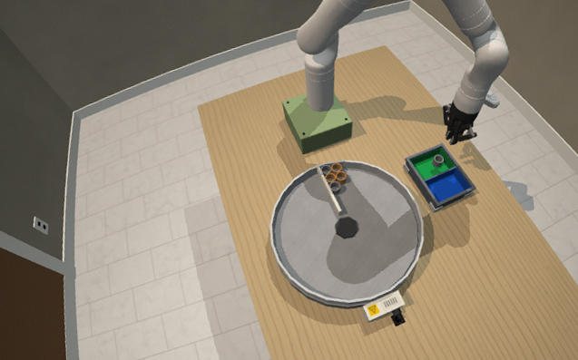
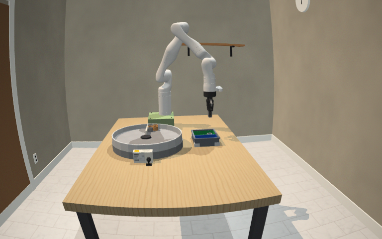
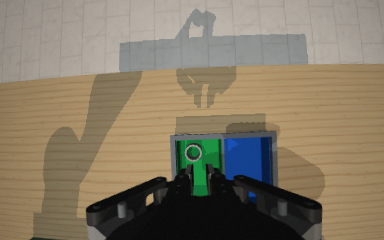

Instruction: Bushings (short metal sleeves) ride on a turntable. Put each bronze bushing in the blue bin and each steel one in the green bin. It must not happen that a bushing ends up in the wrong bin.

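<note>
Three bronze bushings (image 1: 336, 172) (image 2: 154, 127) and two steel bushings (image 1: 335, 187) cluster at the far edge of the grey turntable (image 1: 278, 251) (image 2: 157, 145), beside its radial bar (image 1: 331, 195). One steel bushing (image 1: 438, 158) (image 3: 193, 152) stands in the green bin (image 1: 425, 168) (image 3: 214, 150). The blue bin (image 1: 448, 187) (image 3: 247, 160) (image 2: 205, 136) next to it holds nothing. My gripper (image 1: 460, 136) (image 2: 209, 114) (image 3: 199, 172) hangs high above the far side of the green bin. Its fingers stand narrow, with nothing between them.
The arm's green base block (image 1: 317, 124) (image 2: 160, 118) stands behind the turntable. A white control box (image 1: 383, 307) (image 2: 143, 155) with a black knob sits at the turntable's front. A black hub (image 1: 346, 227) marks the turntable's centre. The table's right edge lies close beyond the bins.
</note>
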Controlling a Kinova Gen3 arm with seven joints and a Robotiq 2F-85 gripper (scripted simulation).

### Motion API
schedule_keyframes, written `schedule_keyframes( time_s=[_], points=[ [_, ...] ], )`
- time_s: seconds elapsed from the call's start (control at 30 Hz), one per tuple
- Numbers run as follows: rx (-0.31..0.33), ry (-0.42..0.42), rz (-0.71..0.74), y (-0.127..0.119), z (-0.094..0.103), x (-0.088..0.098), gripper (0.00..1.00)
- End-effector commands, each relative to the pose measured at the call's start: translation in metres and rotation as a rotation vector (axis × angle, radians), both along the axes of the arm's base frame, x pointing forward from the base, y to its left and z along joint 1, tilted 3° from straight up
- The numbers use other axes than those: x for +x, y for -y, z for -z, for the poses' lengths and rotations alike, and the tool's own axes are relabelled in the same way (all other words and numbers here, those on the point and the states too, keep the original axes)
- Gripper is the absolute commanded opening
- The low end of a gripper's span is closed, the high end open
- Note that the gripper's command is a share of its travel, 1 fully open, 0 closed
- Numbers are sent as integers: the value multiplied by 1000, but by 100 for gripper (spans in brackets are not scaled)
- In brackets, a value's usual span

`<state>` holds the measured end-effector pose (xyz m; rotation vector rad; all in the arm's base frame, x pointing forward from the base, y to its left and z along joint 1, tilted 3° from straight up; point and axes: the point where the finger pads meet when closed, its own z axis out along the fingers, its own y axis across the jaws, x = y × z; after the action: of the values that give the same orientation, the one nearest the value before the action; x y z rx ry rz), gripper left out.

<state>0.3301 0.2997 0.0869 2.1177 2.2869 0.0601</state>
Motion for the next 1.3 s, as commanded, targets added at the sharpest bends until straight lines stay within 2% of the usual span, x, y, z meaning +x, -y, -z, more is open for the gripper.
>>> schedule_keyframes(
  time_s=[0.0,0.9,1.07,1.23,1.27],
  points=[
    [1,1,0,0,-1,0,16],
    [1,1,0,0,-1,0,16],
    [1,2,0,52,1,1,14],
    [1,2,0,52,1,1,14],
    [1,2,0,63,2,2,14]
  ],
)
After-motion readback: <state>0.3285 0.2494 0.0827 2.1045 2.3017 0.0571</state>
